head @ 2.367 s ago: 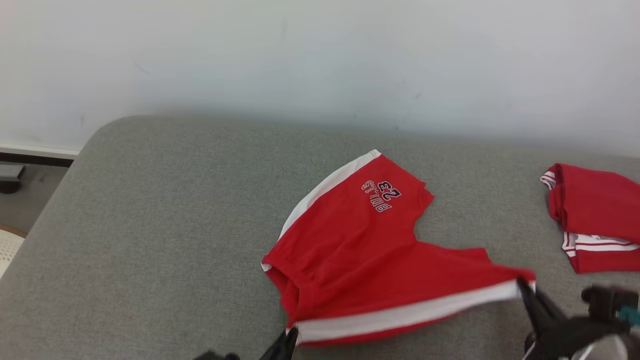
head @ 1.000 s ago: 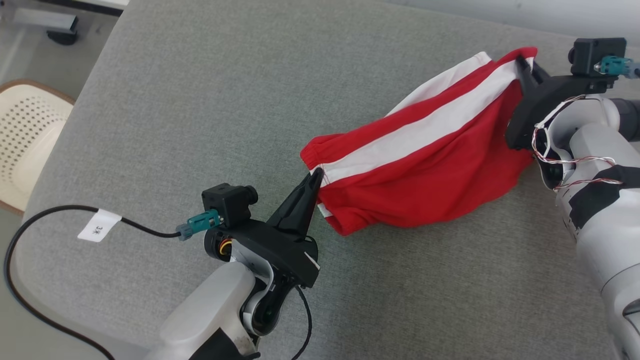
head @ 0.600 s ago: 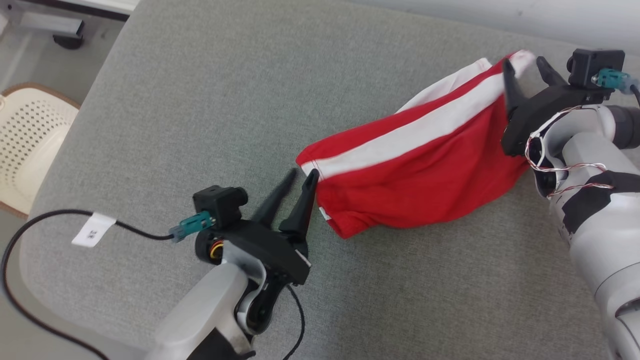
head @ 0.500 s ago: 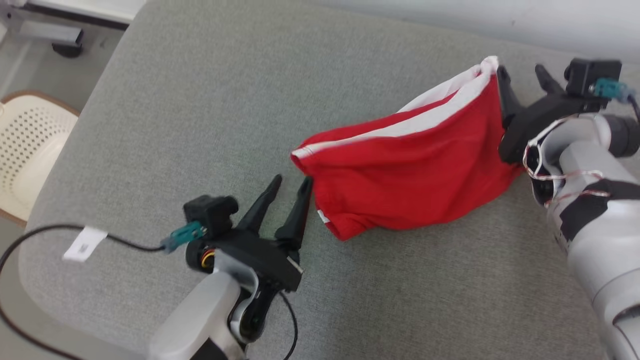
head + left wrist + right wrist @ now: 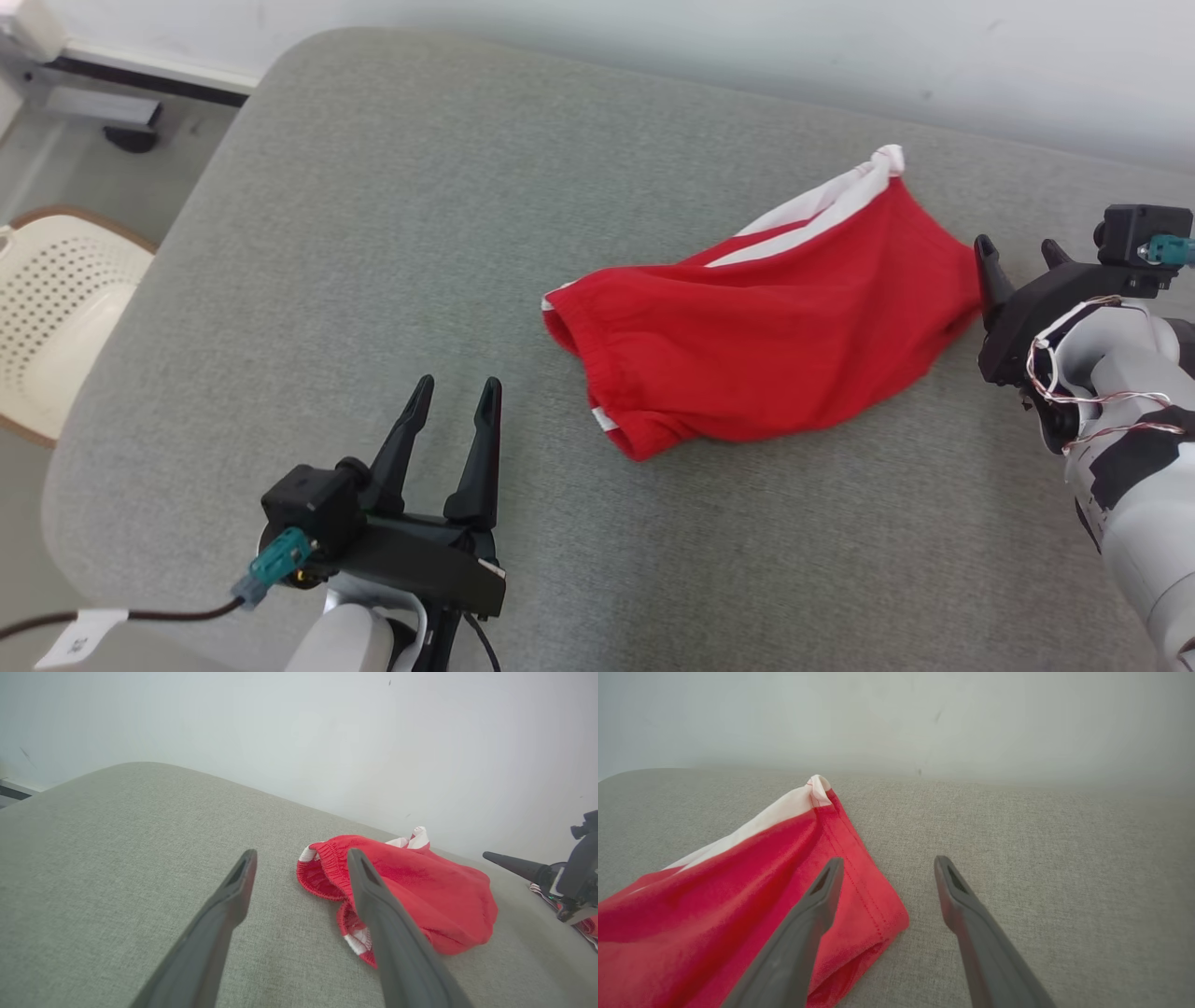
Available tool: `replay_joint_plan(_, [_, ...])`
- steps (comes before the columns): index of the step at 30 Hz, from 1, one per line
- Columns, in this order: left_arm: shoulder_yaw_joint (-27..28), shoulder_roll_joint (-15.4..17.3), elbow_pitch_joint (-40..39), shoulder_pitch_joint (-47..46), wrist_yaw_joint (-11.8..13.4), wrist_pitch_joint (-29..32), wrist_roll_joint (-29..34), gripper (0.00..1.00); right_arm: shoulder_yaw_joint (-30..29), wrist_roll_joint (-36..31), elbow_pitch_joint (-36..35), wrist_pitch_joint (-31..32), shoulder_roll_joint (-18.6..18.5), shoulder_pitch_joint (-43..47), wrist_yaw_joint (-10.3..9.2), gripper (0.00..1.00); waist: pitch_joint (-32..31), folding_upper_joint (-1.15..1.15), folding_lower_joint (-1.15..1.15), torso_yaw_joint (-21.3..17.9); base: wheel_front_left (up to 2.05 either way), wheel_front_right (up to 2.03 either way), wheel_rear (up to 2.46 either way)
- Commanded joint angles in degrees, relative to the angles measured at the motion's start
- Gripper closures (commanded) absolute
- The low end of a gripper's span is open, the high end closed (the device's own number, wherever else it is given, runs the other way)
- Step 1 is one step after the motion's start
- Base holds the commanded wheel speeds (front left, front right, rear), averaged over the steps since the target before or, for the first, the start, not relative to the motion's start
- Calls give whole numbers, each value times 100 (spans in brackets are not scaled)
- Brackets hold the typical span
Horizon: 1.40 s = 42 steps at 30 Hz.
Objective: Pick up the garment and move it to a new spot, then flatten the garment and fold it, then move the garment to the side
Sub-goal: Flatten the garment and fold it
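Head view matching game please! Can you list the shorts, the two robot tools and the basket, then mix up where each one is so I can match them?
1. red shorts
2. left tool
3. right tool
4. cream basket

A. open, beside the shorts' right end
B. far left, off the grey cushion
C. lying rumpled mid-cushion
D. open, lower left, clear of the cloth

Pairs: 1-C, 2-D, 3-A, 4-B

- Right wrist view: garment (image 5: 714,896) runs off the left and bottom edges; one finger (image 5: 803,933) of the right claw (image 5: 888,859) covers part of its hem.
- Left wrist view: one finger (image 5: 392,942) of the left claw (image 5: 301,851) hides part of the waistband.
- Red-and-white scrap (image 5: 589,927), cut by the right edge; cannot identify.
- Cable label (image 5: 79,637): print too small to read.
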Motion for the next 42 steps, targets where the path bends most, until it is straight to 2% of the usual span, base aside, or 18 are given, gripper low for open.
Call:
replay_joint_plan(1, [35,-31,-36,75,8,-11,60,0,-9,39,0,13,-28,87,-11,0,40,0,1,94,0,0,0])
replay_joint_plan(7, [265,-158,-233,281,-36,-12,507,0,-98,103,72,308,-102,155,-11,0,172,0,1,296,0,0,0])
replay_joint_plan(18, [577,-238,-271,369,-113,-12,881,0,-442,-61,128,817,-83,491,-11,0,225,0,1,467,0,0,0])
replay_joint_plan(19, [580,-240,-269,383,-118,-12,889,0,-469,-78,136,855,-42,502,-11,4,223,0,1,473,0,0,0])
replay_joint_plan(20, [576,-241,-273,398,-116,-12,869,0,-496,-91,137,871,-1,512,-11,84,218,0,1,480,0,0,0])
replay_joint_plan(21, [572,-239,-268,412,-113,-12,862,0,-521,-108,136,856,29,517,-11,100,210,0,1,483,0,0,0])
replay_joint_plan(29, [616,-237,-68,582,-96,-12,957,0,-579,-72,66,296,281,665,-10,100,-193,0,1,345,0,0,0])
replay_joint_plan(34, [745,-235,108,829,-113,-12,1125,0,-339,185,-366,37,427,1203,-11,100,-717,0,1,96,0,0,0])
replay_joint_plan(42, [898,-196,238,1279,-151,-12,1293,0,0,903,-1244,-102,256,2228,-11,100,-1369,0,1,-292,0,0,0])
